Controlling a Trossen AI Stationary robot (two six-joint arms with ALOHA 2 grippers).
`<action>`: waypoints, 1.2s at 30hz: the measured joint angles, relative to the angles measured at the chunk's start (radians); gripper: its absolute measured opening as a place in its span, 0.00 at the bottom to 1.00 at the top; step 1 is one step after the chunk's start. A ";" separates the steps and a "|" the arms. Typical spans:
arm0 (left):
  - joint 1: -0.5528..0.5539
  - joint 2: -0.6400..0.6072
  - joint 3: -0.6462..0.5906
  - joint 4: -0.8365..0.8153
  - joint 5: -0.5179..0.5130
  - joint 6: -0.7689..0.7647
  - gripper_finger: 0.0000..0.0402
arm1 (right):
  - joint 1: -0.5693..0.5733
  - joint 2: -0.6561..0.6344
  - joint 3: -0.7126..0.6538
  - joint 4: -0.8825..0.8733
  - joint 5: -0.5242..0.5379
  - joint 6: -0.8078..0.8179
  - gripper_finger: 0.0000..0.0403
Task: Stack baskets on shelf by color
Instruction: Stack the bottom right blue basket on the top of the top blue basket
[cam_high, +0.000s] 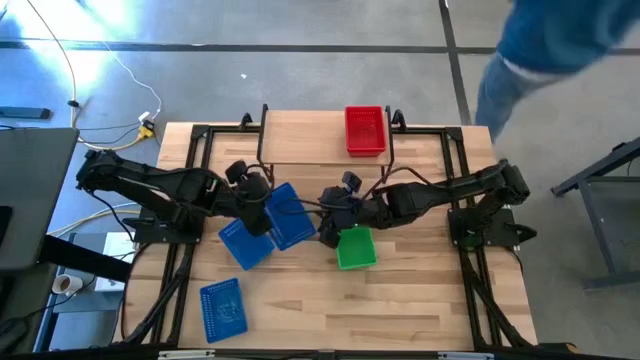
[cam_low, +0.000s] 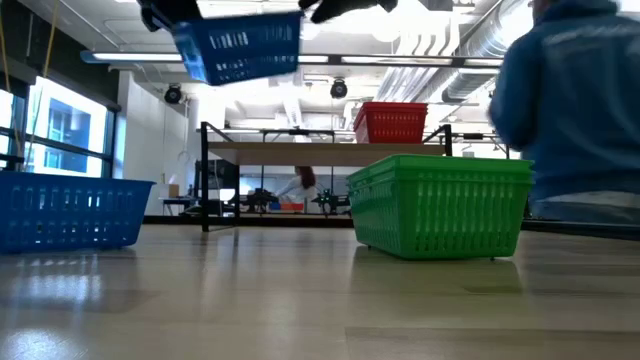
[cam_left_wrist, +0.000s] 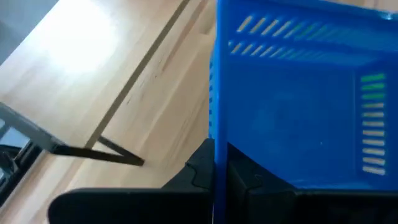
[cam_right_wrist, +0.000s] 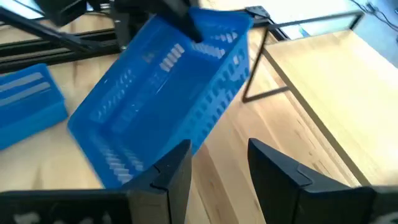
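Note:
My left gripper (cam_high: 258, 195) is shut on a blue basket (cam_high: 288, 214), which hangs tilted high over the table in the low view (cam_low: 240, 48). My right gripper (cam_right_wrist: 217, 168) is open just beside that basket's higher end; whether it touches I cannot tell. A second blue basket (cam_high: 245, 245) sits on the table under the lifted one, and a third (cam_high: 222, 307) stands near the table's near edge. A green basket (cam_high: 356, 249) stands on the table below my right gripper. One red basket (cam_high: 365, 130) sits on the shelf (cam_high: 305, 135). My left gripper holds the blue basket by one wall's rim (cam_left_wrist: 215, 134), at the end toward the left arm. One finger (cam_left_wrist: 249, 177) is inside the basket and one (cam_left_wrist: 196, 171) outside. The basket is lifted clear of the table, tilted, its free end a little higher.
A person in a blue top (cam_high: 560, 50) stands past the table's far right corner and fills the right of the low view (cam_low: 580, 110). The shelf's plank (cam_low: 300, 153) is bare left of the red basket (cam_low: 390, 122). Black frame rails (cam_high: 185, 250) run along both table sides.

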 joint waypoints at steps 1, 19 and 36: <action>0.000 -0.012 0.000 -0.014 0.008 -0.010 0.00 | 0.007 0.000 0.001 0.001 -0.002 -0.009 0.36; -0.073 -0.205 -0.108 -0.301 0.216 -0.298 0.00 | 0.049 0.002 -0.021 -0.030 -0.038 -0.004 0.36; -0.169 -0.339 -0.376 -0.170 0.299 -0.518 0.00 | 0.049 0.002 -0.021 -0.024 -0.039 -0.004 0.36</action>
